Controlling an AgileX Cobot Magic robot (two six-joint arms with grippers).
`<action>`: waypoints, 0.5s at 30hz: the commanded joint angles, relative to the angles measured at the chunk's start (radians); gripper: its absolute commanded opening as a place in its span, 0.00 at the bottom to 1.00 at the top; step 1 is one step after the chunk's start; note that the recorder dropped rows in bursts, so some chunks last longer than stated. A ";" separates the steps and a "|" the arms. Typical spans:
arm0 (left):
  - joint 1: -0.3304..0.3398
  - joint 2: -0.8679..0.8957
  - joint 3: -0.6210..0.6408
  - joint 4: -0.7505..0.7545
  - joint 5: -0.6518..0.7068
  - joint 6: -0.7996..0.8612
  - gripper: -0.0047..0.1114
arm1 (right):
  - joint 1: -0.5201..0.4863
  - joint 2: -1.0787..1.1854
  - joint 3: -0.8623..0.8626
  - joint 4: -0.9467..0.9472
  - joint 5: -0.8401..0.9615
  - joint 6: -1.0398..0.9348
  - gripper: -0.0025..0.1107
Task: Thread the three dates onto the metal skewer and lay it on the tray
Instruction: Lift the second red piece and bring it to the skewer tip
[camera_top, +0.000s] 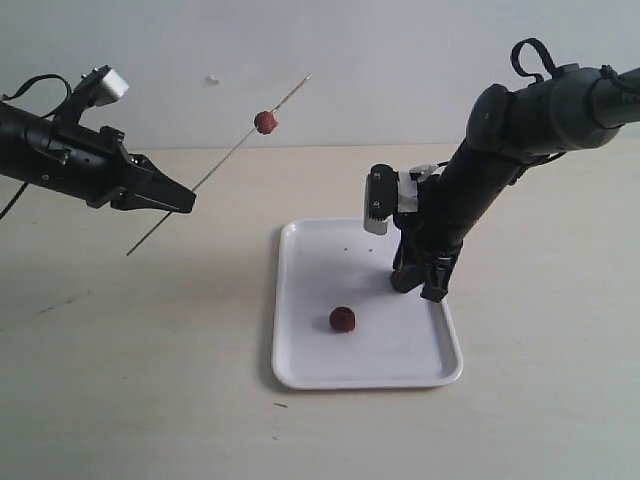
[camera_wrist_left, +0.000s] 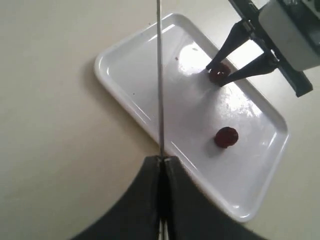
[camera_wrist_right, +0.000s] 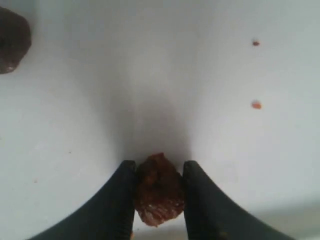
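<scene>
One date (camera_top: 265, 122) is threaded on the single metal skewer (camera_top: 230, 153), pinched tight by the left end effector (camera_top: 185, 203) above the counter (camera_top: 150, 350). A second date (camera_top: 342, 319) lies loose near the middle of the tray (camera_top: 400, 350). The right end effector (camera_top: 420, 290) clasps the third date (camera_wrist_right: 158, 190) by the tray's right edge.

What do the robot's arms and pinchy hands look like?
The left arm and right arm are black, thick and rounded, with black cables looping off them. Each wrist carries a small silvery-white camera box. The left gripper and right gripper each have two black fingers tapering to narrow tips.
</scene>
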 joint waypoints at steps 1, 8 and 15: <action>0.001 -0.014 0.002 -0.027 0.000 -0.003 0.04 | -0.006 -0.004 -0.059 0.000 0.017 0.216 0.29; 0.001 -0.014 0.002 -0.029 0.065 -0.026 0.04 | -0.008 -0.014 -0.202 0.043 0.089 0.639 0.28; 0.001 -0.014 0.013 -0.025 0.156 -0.026 0.04 | -0.050 -0.014 -0.291 0.118 0.092 1.008 0.28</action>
